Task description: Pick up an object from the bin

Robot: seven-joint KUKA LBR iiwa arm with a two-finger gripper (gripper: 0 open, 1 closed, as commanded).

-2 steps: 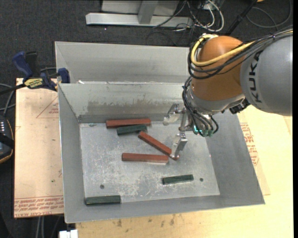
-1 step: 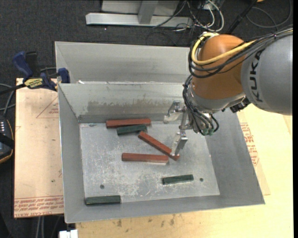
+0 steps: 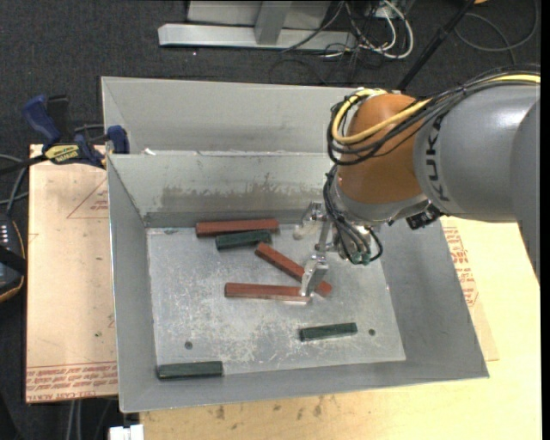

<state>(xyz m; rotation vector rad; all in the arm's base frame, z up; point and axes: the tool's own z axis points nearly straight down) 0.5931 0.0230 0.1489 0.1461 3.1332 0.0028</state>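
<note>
Though the slim metal gripper sits low at the bin floor, its tip is too narrow against the clutter to tell how far it stands open, or whether it has hold of anything. Right at the tip lies the right end of a long, flat reddish-brown bar, matte and straight-edged, stretching away to the tip's left. A similarly long reddish-brown bar slants in just behind the tip. Farther back and to the left lie another long reddish-brown bar and a dark green bar, side by side. A second dark green bar lies near the tip on its front side, and a third dark green bar is well apart at the front left corner. The grey metal bin has sloping walls and a scuffed, speckled floor. Dark carpet and loose cables surround it.
</note>
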